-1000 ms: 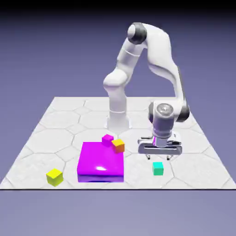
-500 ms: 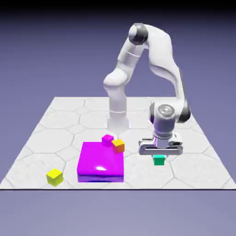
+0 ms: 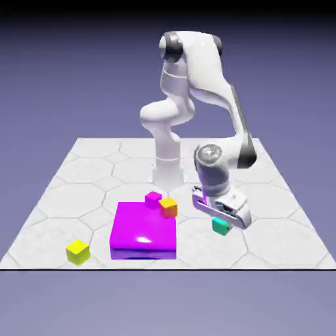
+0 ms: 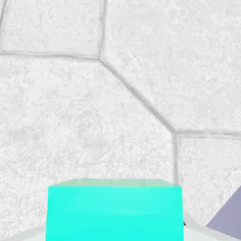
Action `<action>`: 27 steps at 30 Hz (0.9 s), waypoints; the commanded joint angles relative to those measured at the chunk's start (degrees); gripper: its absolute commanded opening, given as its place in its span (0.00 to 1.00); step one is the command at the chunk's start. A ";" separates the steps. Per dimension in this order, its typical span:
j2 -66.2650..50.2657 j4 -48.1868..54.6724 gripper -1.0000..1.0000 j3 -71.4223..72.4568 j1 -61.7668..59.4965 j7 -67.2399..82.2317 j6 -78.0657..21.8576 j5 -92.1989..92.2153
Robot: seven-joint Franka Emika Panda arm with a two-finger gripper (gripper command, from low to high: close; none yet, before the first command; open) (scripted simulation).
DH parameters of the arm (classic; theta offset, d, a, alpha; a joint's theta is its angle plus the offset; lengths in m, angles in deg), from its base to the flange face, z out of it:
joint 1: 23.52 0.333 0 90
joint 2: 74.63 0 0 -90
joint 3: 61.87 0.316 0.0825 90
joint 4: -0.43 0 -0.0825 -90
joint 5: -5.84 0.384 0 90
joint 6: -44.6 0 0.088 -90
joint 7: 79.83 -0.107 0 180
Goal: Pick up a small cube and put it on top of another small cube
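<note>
Now the gripper (image 3: 222, 220) is clamped on the small teal cube (image 3: 220, 226), lifted just off the table (image 3: 79, 170). Its target, the yellow cube (image 3: 77, 251), lies well apart toward the exterior view's left, beyond the flat, glossy magenta block (image 3: 144, 231). Both cubes are matte and sharp-edged; the table is pale, hexagon-tiled.

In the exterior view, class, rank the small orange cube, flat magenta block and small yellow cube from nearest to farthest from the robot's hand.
1. Small orange cube: toward the view's left of the hand, which grips the teal cube; it rests at the block's far corner.
2. Flat magenta block: farther left, mid-table.
3. Small yellow cube: far left, near the front edge.
</note>
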 commanded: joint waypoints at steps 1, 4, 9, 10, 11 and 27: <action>0.55 0.12 0.00 1.60 -2.08 -2.32 0.05 0.04; 2.18 0.49 0.00 6.35 -8.31 -9.53 0.07 -0.23; 4.91 1.09 0.00 14.27 -18.70 -21.56 0.10 -0.67; 5.46 1.21 0.00 15.85 -20.77 -23.96 0.10 -0.75; 6.00 1.33 0.00 17.44 -22.85 -26.37 0.11 -0.84; 14.73 3.27 0.00 42.78 -56.07 -64.84 0.21 -2.25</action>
